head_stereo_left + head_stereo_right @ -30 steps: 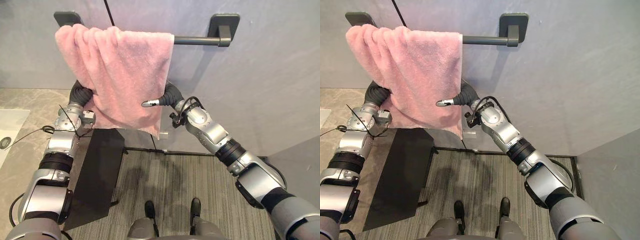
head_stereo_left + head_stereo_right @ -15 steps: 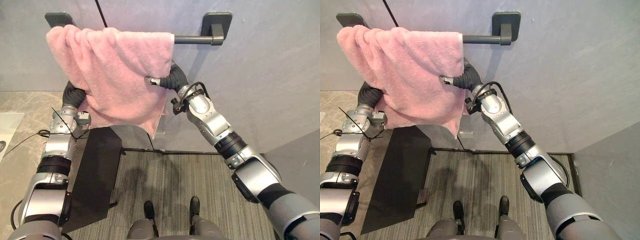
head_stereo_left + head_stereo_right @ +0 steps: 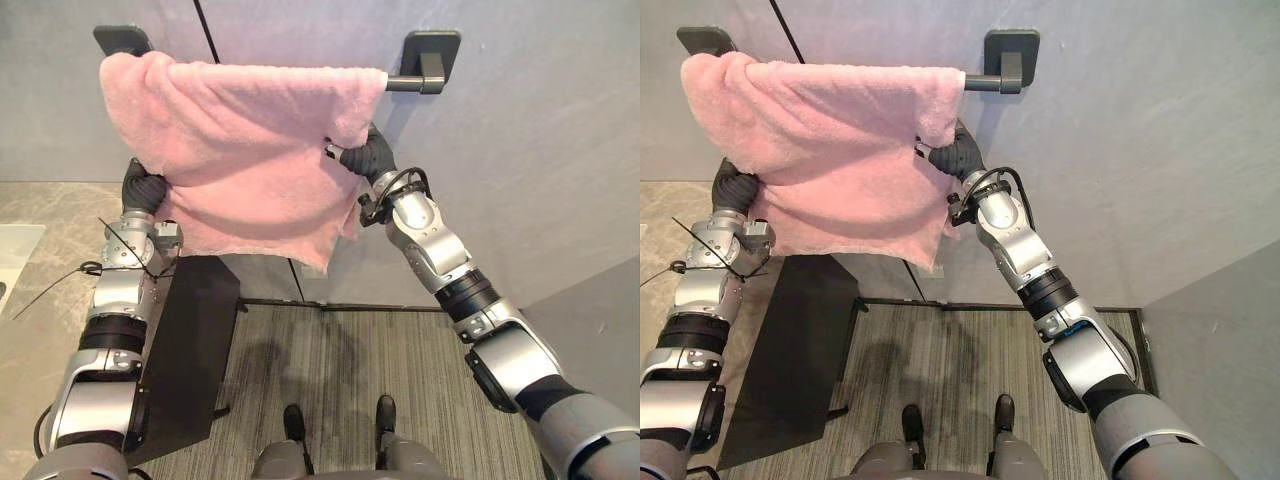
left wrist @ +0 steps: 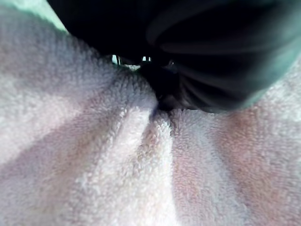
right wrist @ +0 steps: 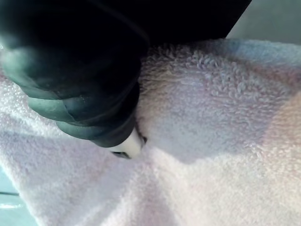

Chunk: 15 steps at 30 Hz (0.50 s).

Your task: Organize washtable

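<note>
Right robot hand: raised at the towel's right edge, just under the bar. Its fingers are closed on the cloth, pinching it.
Left robot hand: at the towel's left edge. Its fingers are closed on the cloth too.
Bench: pale stone top on the robot's left, lower than the towel.
Towel: pink, draped over the bar from the left bracket almost to the right one, lowest at its right corner.
Bar: dark, level, fixed to the grey wall, with a short bare stretch by the right bracket.
Key relation: the towel's long axis runs along the bar, between both hands. The bare stretch lies just right of the right hand, the nearer one, so any further spreading likely goes rightward.
</note>
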Available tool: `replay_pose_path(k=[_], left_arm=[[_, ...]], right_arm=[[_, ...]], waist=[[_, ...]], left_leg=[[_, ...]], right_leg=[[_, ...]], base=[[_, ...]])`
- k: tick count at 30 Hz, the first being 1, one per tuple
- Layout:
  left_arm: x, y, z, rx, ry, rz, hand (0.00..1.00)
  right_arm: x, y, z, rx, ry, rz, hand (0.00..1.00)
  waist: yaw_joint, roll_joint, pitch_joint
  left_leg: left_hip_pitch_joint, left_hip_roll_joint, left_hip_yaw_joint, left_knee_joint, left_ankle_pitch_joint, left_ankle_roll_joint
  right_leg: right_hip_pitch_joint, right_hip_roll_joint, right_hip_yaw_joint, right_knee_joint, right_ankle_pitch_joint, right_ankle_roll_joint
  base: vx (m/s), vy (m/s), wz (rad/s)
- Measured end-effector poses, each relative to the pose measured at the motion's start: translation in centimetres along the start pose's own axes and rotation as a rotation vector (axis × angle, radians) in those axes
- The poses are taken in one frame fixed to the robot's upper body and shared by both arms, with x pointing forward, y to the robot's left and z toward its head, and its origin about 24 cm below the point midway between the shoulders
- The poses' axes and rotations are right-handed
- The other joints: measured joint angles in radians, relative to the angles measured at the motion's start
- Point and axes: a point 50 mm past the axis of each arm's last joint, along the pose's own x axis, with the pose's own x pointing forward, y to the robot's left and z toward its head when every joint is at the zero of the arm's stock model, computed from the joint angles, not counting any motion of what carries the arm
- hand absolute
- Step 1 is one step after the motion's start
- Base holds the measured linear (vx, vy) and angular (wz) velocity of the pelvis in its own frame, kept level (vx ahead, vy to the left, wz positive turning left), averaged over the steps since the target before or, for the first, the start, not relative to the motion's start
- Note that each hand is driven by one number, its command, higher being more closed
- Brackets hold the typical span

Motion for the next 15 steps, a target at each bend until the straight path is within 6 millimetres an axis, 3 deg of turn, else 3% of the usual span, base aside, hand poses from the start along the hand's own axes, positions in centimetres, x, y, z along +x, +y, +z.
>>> replay_pose_path(k=[7,8,15], left_arm=[[-0.9,-0.1,-1.7,-0.015,0.059,0.026,1.00],[-0.9,-0.1,-1.7,-0.015,0.059,0.025,0.00],[-1.2,0.6,-2.1,-0.024,0.077,0.035,0.00]], right_arm=[[-1.0,-0.7,-0.3,0.034,-0.001,-0.020,1.00],[-1.0,-0.7,-0.4,0.036,0.000,-0.021,0.00],[-1.6,-1.7,-1.0,0.101,0.015,-0.054,0.00]], waist=[[-0.017,0.000,0.000],[-0.017,0.000,0.000],[-0.016,-0.004,-0.002]], left_leg=[[0.007,0.000,0.012,-0.001,0.000,0.000],[0.008,0.000,0.013,-0.001,0.000,0.000],[0.008,0.000,0.013,-0.001,0.000,0.000]], right_leg=[[0.000,0.000,0.013,0.000,0.005,0.006],[0.000,0.000,0.016,0.000,0.005,0.006],[0.001,0.000,0.016,0.000,0.005,0.007]], base=[[-0.02,0.002,-0.05],[-0.02,0.003,-0.04],[0.00,0.000,0.00]])
